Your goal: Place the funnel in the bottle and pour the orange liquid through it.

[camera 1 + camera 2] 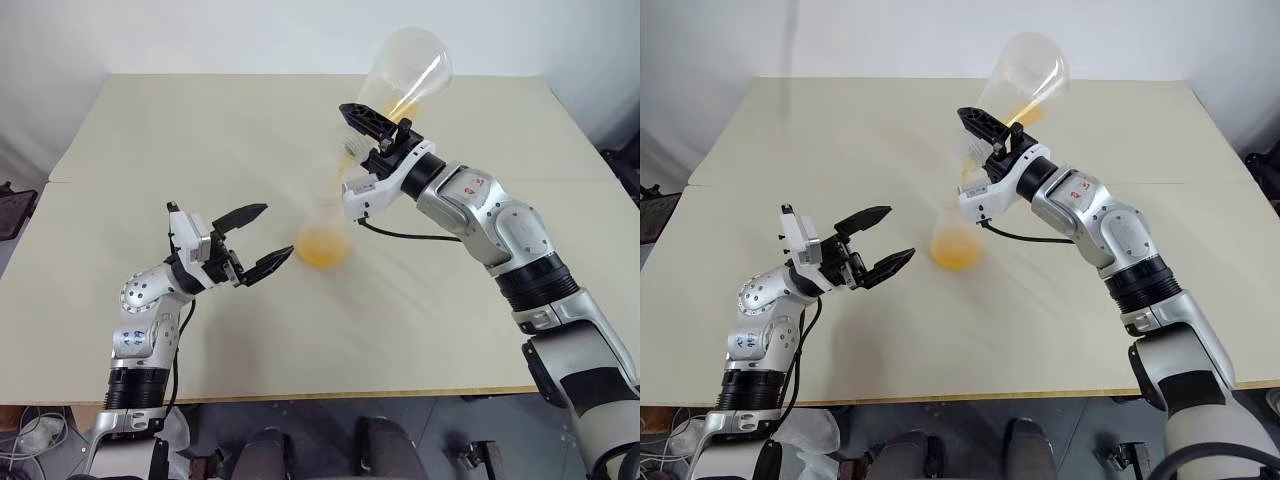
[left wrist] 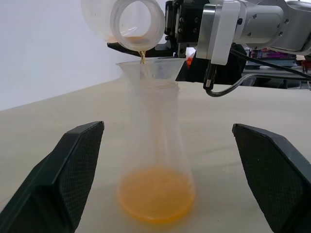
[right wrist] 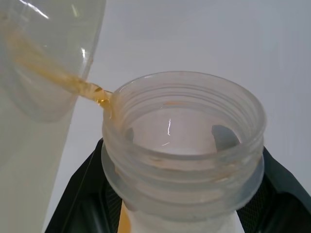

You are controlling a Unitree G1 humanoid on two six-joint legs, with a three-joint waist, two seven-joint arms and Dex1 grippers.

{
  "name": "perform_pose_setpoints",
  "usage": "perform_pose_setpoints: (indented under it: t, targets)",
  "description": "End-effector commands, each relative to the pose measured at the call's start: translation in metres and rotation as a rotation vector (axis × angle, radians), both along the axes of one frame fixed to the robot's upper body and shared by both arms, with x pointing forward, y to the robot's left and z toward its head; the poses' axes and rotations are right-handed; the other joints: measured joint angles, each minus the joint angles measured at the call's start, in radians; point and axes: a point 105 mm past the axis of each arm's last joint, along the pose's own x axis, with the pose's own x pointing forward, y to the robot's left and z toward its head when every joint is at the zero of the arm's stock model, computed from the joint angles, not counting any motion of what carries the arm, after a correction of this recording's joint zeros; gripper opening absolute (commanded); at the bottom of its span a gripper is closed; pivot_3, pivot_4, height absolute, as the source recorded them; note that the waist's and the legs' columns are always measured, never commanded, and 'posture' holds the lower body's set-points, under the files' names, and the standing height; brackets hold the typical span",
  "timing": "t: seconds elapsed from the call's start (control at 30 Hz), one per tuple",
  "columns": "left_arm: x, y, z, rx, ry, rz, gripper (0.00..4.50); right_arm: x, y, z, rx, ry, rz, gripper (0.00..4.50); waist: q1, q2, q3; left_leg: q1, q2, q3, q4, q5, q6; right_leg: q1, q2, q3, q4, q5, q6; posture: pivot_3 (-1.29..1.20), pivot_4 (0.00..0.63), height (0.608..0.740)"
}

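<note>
The bottle [image 1: 322, 240] stands upright mid-table, funnel [image 2: 150, 65] in its neck and orange liquid [image 2: 156, 194] pooled at the bottom. Directly above, the right gripper [image 1: 375, 140] is clamped on the tipped flask [image 1: 407, 70], dribbling in. The left gripper [image 1: 255, 240] waits just beside, jaws apart.

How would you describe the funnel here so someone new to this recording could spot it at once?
Start at the beige table and find the small clear bottle standing mid-table between the two arms, orange liquid pooled in its base. The funnel sits in the bottle's neck, under the mouth of the tilted large flask held by the right gripper. It is nearly invisible, marked by its flared rim.
</note>
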Motion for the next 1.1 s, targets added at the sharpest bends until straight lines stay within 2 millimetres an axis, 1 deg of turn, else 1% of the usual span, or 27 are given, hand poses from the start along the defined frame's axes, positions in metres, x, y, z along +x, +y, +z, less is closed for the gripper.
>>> perform_pose_setpoints:
  t: [0.03, 0.93, 1.1]
  targets:
    - [-0.001, -0.004, 0.011, -0.003, -0.059, -0.009, 4.5, -0.009, 0.005, 0.022, 0.02, -0.079, 0.037, 2.47, 0.0, 0.0, 0.0, 0.0, 0.0, 0.0, 0.0, 0.0, 0.0, 0.0, 0.0, 0.0, 0.0, 0.0, 0.0, 0.0, 0.15, 0.74]
    - [0.002, -0.007, 0.013, -0.008, -0.072, -0.012, 4.5, -0.01, 0.003, 0.024, 0.011, -0.122, 0.049, 2.47, 0.0, 0.0, 0.0, 0.0, 0.0, 0.0, 0.0, 0.0, 0.0, 0.0, 0.0, 0.0, 0.0, 0.0, 0.0, 0.0, 0.15, 0.74]
    - [0.002, -0.008, 0.014, -0.012, -0.075, -0.013, 4.5, -0.023, 0.004, 0.027, 0.004, -0.145, 0.084, 2.47, 0.0, 0.0, 0.0, 0.0, 0.0, 0.0, 0.0, 0.0, 0.0, 0.0, 0.0, 0.0, 0.0, 0.0, 0.0, 0.0, 0.15, 0.74]
